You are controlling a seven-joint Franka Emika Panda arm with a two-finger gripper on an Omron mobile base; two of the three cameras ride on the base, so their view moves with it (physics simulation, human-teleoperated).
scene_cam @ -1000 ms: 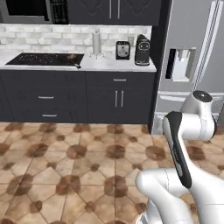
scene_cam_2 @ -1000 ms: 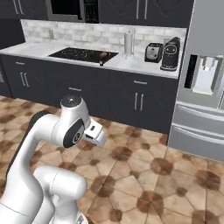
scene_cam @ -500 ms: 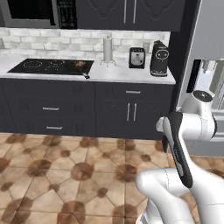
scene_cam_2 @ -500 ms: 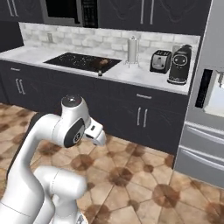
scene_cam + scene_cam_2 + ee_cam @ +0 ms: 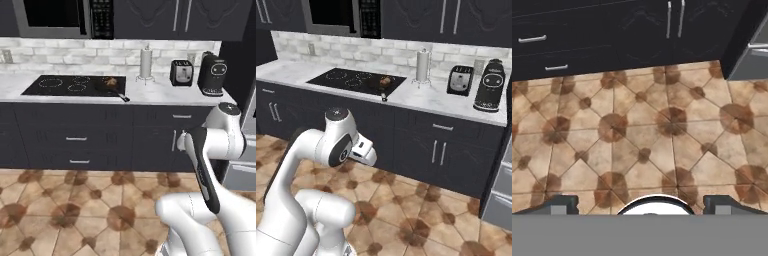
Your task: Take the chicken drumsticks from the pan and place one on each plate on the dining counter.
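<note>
The black pan (image 5: 111,86) (image 5: 382,83) sits on the right side of the black cooktop (image 5: 70,85) (image 5: 356,80), its long handle pointing toward the counter's front edge. Small golden-brown chicken drumsticks (image 5: 112,80) (image 5: 385,79) lie in it, too small to tell apart. My gripper (image 5: 641,206) hangs over the tiled floor, well short of the counter, open with nothing between its fingertips (image 5: 560,205). The hand (image 5: 364,152) is folded in close to the arm. The plates and the dining counter are out of view.
On the marble worktop, right of the cooktop, stand a paper towel roll (image 5: 145,62), a toaster (image 5: 181,72) and a black coffee machine (image 5: 212,75). Dark drawers and cabinets (image 5: 75,145) run below it. A steel fridge (image 5: 502,192) stands at the right. Open tiled floor lies in front.
The whole picture has shifted: the base has driven, and the cooktop counter now looks nearer and further right in both base views. The arm keeps its folded pose.
</note>
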